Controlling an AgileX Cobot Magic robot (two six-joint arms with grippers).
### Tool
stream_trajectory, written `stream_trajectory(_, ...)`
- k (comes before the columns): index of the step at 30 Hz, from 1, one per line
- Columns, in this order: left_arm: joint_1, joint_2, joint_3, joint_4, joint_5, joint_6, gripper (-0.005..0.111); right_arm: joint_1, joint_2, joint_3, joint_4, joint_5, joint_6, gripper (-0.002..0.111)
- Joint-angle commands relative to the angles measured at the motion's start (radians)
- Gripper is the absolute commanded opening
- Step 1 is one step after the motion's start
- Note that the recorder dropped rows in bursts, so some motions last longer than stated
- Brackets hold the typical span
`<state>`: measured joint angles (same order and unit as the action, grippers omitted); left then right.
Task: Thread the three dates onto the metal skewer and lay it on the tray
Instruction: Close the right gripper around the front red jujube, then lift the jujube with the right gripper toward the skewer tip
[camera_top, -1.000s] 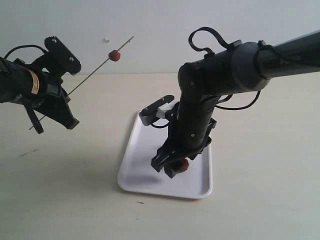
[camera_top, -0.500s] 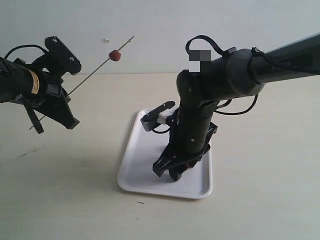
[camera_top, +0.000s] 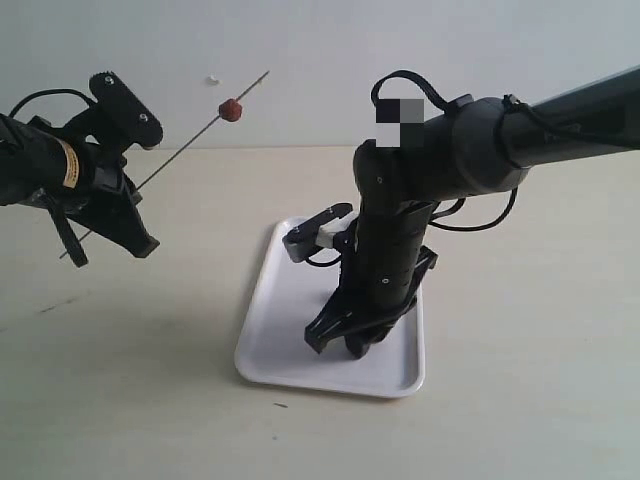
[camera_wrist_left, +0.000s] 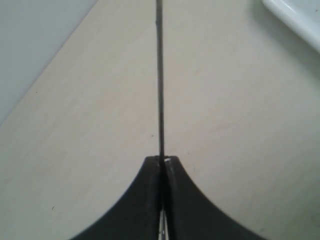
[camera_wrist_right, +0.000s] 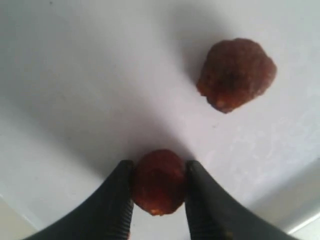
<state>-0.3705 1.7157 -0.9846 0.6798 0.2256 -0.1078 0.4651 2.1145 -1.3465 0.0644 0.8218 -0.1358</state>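
The metal skewer (camera_wrist_left: 160, 75) is a thin grey metal rod, smooth, with a dull sheen. The skewered date (camera_top: 230, 109), the pinched date (camera_wrist_right: 158, 181) and the loose date (camera_wrist_right: 235, 74) have matt, dark red-brown skin. Seen close, the skin is wrinkled and rough, with paler orange patches. The tray (camera_top: 280, 340) is white, smooth and plastic-looking, with a soft gloss. The left gripper (camera_wrist_left: 161, 161) and right gripper (camera_wrist_right: 159, 167) have smooth, matt black fingers, like moulded plastic. The surface (camera_top: 150, 400) is pale beige and matt, with faint wood-like grain.
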Motion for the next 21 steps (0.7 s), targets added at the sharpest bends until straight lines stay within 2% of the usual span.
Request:
stream_trajectory(1, -0.001, -0.01, -0.008, -0.01, -0.014, -0.003, 0.0, 0.0, 0.015, 0.004, 0.004, 0.011, 0.007, 0.03)
stream_trajectory(13, -0.001, -0.01, -0.008, -0.01, -0.011, 0.004, 0.0, -0.016, -0.06, 0.004, -0.013, 0.106, -0.02, 0.03)
stream_trajectory(21, -0.001, -0.01, -0.008, -0.01, -0.013, 0.024, 0.0, -0.147, -0.228, 0.004, 0.073, 0.131, -0.133, 0.03)
